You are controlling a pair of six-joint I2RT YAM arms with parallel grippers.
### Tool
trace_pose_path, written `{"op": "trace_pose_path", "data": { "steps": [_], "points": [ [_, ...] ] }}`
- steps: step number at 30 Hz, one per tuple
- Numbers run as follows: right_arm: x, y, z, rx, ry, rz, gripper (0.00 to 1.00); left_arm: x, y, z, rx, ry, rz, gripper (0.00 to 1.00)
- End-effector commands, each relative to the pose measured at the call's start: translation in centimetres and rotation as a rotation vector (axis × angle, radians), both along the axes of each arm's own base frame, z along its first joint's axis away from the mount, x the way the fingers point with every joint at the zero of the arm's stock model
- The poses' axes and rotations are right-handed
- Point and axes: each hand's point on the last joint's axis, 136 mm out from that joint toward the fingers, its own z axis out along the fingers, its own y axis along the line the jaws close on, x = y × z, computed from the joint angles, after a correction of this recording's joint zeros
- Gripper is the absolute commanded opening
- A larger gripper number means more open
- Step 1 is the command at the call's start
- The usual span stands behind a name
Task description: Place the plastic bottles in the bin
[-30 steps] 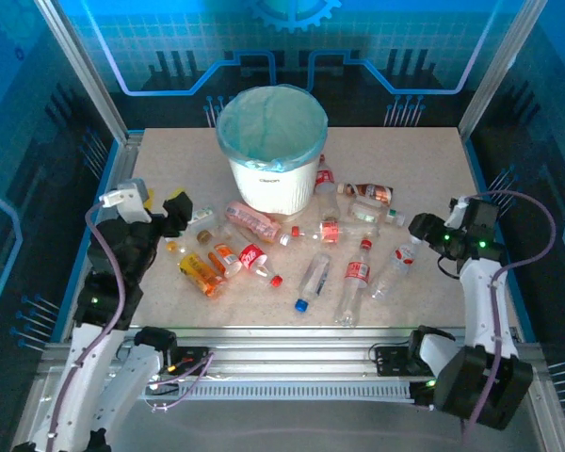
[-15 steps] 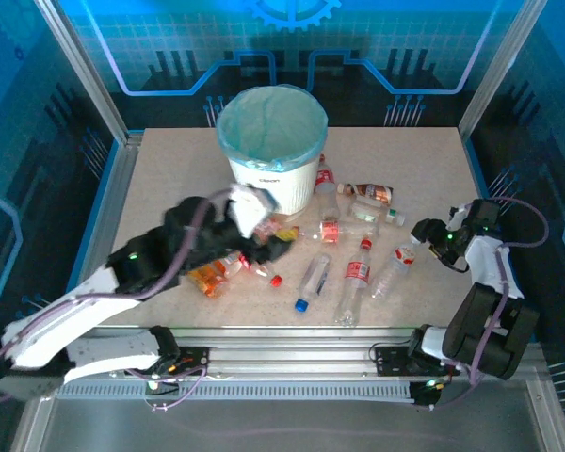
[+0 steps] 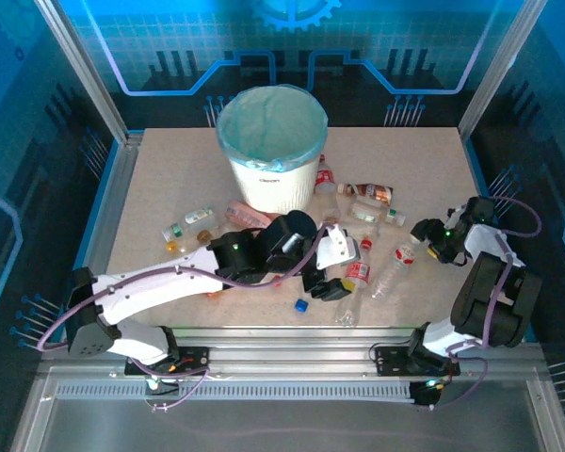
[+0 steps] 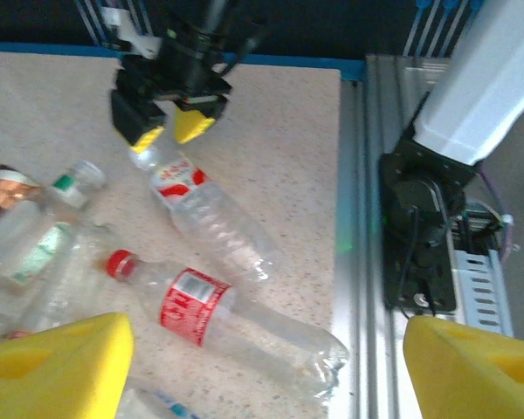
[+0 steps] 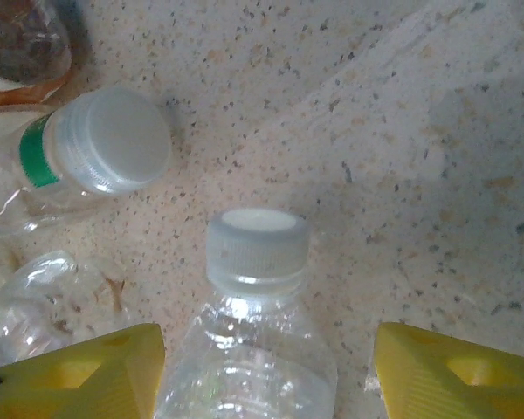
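The left hand (image 4: pixel 262 367) is sweeping further right, hanging open over a red-labelled bottle (image 4: pixel 196 305). The right hand (image 5: pixel 266 371), open, is straddling a white-capped bottle (image 5: pixel 255 297); closing looks next.

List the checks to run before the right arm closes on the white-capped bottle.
1. Right fingers open: ok.
2. White-capped bottle centred between them: ok.
3. Green-banded bottle apart from the target: ok.
4. Fingers low enough to clamp the bottle's body: cannot tell.
5. Left fingers open, holding nothing: ok.
6. Bin upright, mouth unblocked: ok.
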Motion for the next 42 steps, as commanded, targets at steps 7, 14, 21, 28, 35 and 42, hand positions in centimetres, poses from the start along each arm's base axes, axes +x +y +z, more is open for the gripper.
{"op": "trace_pose_path", "data": {
  "steps": [7, 14, 21, 28, 35, 42],
  "points": [
    [2.7, 0.4, -0.4, -0.006, -0.004, 0.046, 0.64, -3.4, -0.9, 0.7, -0.099, 0.018, -0.138, 0.84],
    [3.1, 0.7, -1.3, -0.019, 0.031, 0.067, 0.62, -3.5, -0.6, 0.6, -0.094, -0.002, -0.13, 0.86],
    [3.2, 0.6, -2.4, -0.017, 0.058, 0.094, 0.57, -3.6, -0.6, 0.5, -0.09, 0.004, -0.13, 0.86],
    [3.3, 0.9, -2.8, -0.002, 0.058, 0.098, 0.54, -3.4, -1.1, -0.1, -0.075, 0.017, -0.129, 0.86],
    [3.6, 0.8, -2.2, 0.0, 0.026, 0.087, 0.46, -3.3, -1.4, -0.5, -0.065, 0.04, -0.127, 0.86],
    [3.5, 0.8, -0.8, -0.011, -0.012, 0.079, 0.35, -3.3, -1.4, -0.3, -0.065, 0.035, -0.126, 0.86]
  ]
}}
